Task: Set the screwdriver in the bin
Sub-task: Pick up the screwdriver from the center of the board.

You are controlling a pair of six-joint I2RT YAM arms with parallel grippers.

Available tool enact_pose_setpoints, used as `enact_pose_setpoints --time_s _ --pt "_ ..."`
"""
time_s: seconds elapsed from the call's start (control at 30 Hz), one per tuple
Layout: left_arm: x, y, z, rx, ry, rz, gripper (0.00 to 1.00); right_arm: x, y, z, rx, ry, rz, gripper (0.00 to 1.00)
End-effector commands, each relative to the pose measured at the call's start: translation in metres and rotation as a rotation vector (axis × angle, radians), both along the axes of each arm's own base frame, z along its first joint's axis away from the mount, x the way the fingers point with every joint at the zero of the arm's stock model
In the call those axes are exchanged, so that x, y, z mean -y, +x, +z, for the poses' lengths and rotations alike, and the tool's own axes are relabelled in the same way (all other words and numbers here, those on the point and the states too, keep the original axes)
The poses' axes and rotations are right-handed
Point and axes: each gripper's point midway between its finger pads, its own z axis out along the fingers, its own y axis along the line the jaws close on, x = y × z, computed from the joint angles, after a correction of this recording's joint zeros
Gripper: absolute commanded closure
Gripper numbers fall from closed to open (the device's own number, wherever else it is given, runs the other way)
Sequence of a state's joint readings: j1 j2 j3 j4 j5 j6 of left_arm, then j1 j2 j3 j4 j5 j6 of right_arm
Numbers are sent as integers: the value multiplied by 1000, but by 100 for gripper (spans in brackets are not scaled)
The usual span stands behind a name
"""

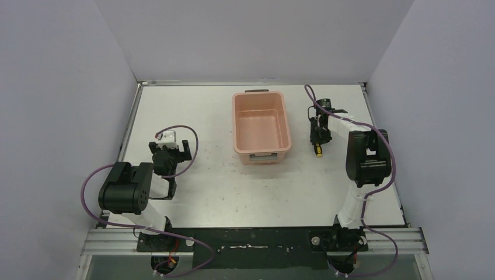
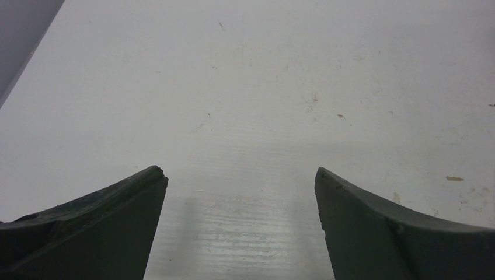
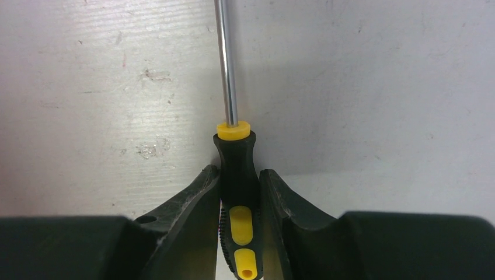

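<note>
Right wrist view shows the right gripper [image 3: 238,174] clamped on the black-and-yellow handle of the screwdriver [image 3: 232,131], its shaft pointing away over the white table [image 3: 379,87], just right of the pink bin [image 1: 261,125], while the left gripper [image 2: 239,172] stands wide open above the table.

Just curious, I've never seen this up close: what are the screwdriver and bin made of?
The screwdriver: shaft looks like polished metal, mirror-bright with a sharp highlight; handle seems a matte black rubbery grip with smooth yellow plastic inserts. The bin: probably moulded plastic, uniform pink, softly glossy, rounded corners.
</note>
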State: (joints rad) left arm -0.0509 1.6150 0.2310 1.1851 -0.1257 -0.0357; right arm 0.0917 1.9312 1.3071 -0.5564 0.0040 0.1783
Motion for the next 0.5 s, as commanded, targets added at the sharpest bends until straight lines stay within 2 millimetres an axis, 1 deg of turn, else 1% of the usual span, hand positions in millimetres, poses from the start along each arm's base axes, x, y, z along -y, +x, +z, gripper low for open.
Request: enact_pose_setpoints --time_s 0.0,0.23,0.47 --pt "2 9 16 55 5 -9 3 6 13 49 103 -48 -7 100" --pt "2 9 16 54 5 -9 3 3 18 90 191 -44 -7 100" --pt "1 9 16 55 5 -8 3 -1 18 127 247 -42 -5 100"
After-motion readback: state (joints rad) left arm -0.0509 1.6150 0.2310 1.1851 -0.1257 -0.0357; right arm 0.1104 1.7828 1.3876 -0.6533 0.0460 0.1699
